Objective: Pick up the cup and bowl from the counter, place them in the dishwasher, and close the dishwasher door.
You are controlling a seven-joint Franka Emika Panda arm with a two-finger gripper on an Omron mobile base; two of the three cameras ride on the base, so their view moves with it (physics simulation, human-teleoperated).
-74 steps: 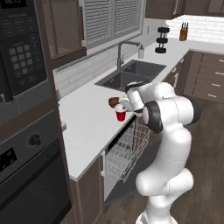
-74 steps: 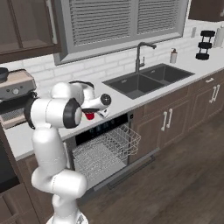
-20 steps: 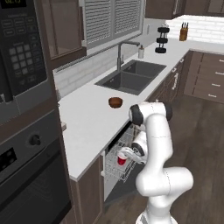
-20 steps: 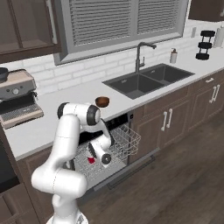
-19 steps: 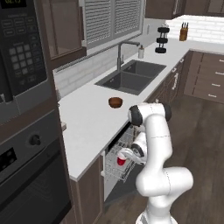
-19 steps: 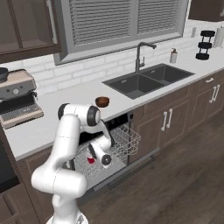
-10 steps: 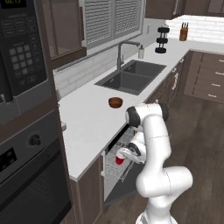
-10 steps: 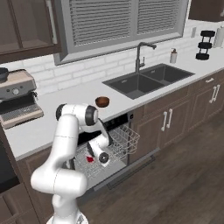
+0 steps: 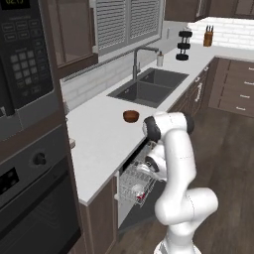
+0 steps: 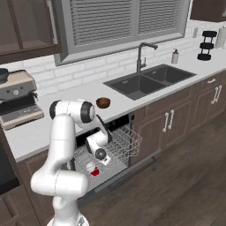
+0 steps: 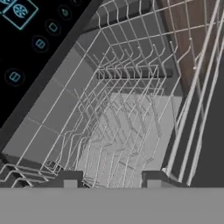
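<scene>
Right base view: cup (image 10: pixel 92 170) sits in the dishwasher rack (image 10: pixel 126 143), pincer (image 10: pixel 105 160) released just above.
Next, lift clear of the wires, then grab the bowl (image 10: pixel 103 102) at 12 o'clock on the counter (image 10: pixel 57 115).

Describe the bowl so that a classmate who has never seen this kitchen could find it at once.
Find the long white counter and its dark inset sink. Just left of the sink, near the counter's front edge, sits the bowl: small, round, reddish-brown, the lone dish standing there.
</scene>
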